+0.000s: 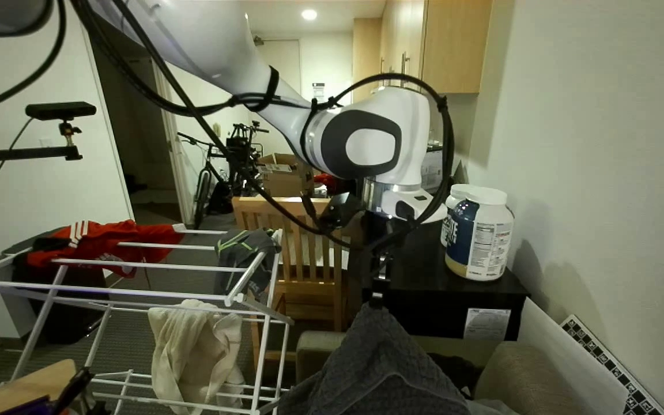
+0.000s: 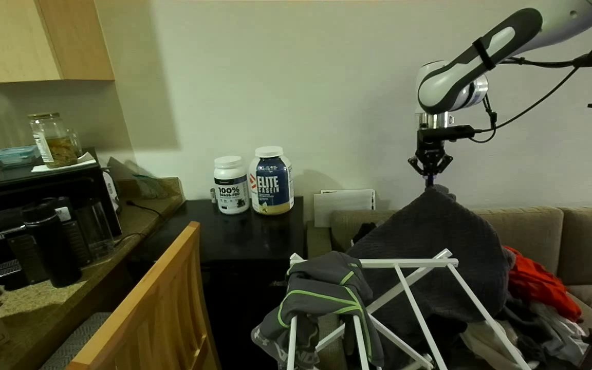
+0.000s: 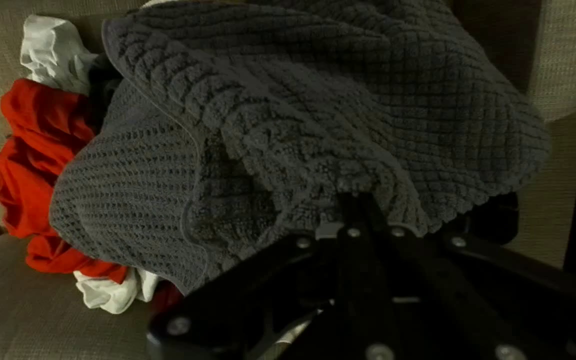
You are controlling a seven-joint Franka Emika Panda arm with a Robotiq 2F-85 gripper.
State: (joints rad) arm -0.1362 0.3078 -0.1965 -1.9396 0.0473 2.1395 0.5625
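Draping in tented folds, waffle-textured gray towel; black claw pinching its peak.

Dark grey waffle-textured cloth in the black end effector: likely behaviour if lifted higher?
The dark grey waffle-textured cloth is probably floppy: it drapes in folds from the black end effector. Likely not slippery, given the ridged surface in the wrist view. Its edge may brush the crumpled red fabric seen beside it there.
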